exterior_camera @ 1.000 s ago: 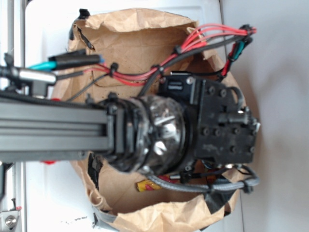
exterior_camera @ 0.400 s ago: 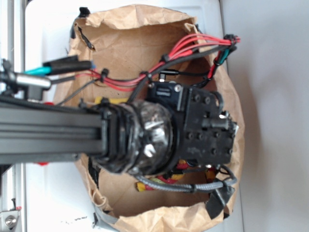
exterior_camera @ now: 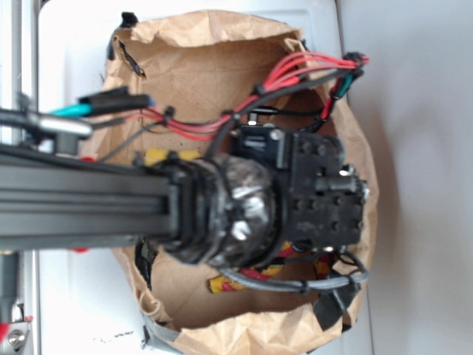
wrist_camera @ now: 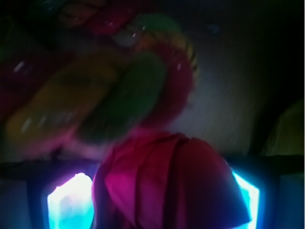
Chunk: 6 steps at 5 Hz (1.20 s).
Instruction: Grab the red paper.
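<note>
red paper [wrist_camera: 171,186], creased, folded, magenta-tinted, blurred

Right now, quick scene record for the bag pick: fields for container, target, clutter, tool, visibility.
container: brown paper bag, open at the top, arm reaching down into it
target: red paper, creased, close under the wrist camera between two glowing blue-lit shapes, likely the tool's fingers
clutter: twisted rope in red, green and yellow, just beyond the paper; whether they touch cannot be told; yellow sponge peeking out beside the arm
tool: hidden under the arm in the exterior view; open or shut cannot be told
visibility: wrist view dark and blurred
</note>
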Motion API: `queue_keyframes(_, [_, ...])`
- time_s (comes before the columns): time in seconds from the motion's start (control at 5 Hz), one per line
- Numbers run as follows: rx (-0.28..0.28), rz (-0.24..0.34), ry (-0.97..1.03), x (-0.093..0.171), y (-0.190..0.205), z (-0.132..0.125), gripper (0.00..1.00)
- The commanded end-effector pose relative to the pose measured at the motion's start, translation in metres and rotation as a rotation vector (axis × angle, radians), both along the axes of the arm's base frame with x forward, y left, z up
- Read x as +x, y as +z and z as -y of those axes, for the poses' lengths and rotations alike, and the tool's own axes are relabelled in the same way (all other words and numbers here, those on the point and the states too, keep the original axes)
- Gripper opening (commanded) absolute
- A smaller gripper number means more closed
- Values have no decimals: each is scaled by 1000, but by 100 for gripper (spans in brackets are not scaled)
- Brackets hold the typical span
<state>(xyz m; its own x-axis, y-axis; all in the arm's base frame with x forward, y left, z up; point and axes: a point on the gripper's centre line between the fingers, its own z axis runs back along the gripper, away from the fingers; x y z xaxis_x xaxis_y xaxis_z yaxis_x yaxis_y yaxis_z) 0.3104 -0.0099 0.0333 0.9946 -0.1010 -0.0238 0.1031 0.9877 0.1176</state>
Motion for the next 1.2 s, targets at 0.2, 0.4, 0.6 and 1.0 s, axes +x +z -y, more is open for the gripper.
queue_keyframes(0.2, [-12,61,-5,-2,19,11,0])
queue_keyframes(0.4, [-29,85,12,-13,33,6,0])
queue_keyframes(0.6, [-59,121,30,-26,56,3,0])
queue_keyframes(1.0, [-79,210,84,-41,96,-7,0])
